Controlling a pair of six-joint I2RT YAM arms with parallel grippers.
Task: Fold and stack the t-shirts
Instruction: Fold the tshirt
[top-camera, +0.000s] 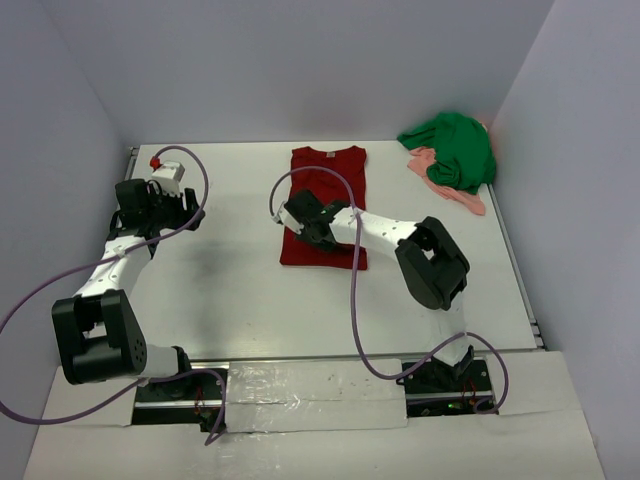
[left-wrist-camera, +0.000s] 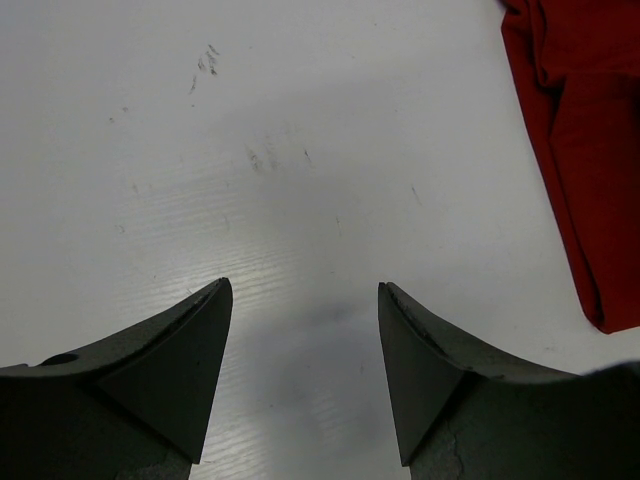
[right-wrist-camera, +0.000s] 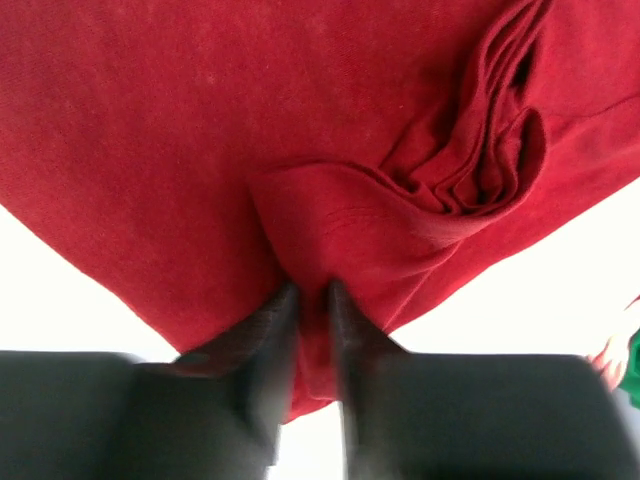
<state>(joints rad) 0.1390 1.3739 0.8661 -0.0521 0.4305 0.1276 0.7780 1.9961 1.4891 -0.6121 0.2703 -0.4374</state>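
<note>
The dark red t-shirt (top-camera: 330, 175) lies folded into a long strip at the table's middle back. My right gripper (top-camera: 303, 222) sits on its left side, and in the right wrist view its jaws (right-wrist-camera: 312, 295) are nearly together, pinching a raised fold of the red cloth (right-wrist-camera: 200, 130). A bright green t-shirt (top-camera: 455, 148) lies crumpled in the far right corner on top of a salmon-pink cloth (top-camera: 470, 203). My left gripper (top-camera: 175, 210) hangs open over bare table (left-wrist-camera: 305, 290) to the left of the red shirt, whose edge (left-wrist-camera: 580, 130) shows at the upper right.
Grey walls close in the white table (top-camera: 230, 290) at the back and both sides. Purple cables loop from both arms, one (top-camera: 353, 300) trailing over the table near the red shirt. A sliver of green (right-wrist-camera: 632, 365) shows at the right wrist view's edge.
</note>
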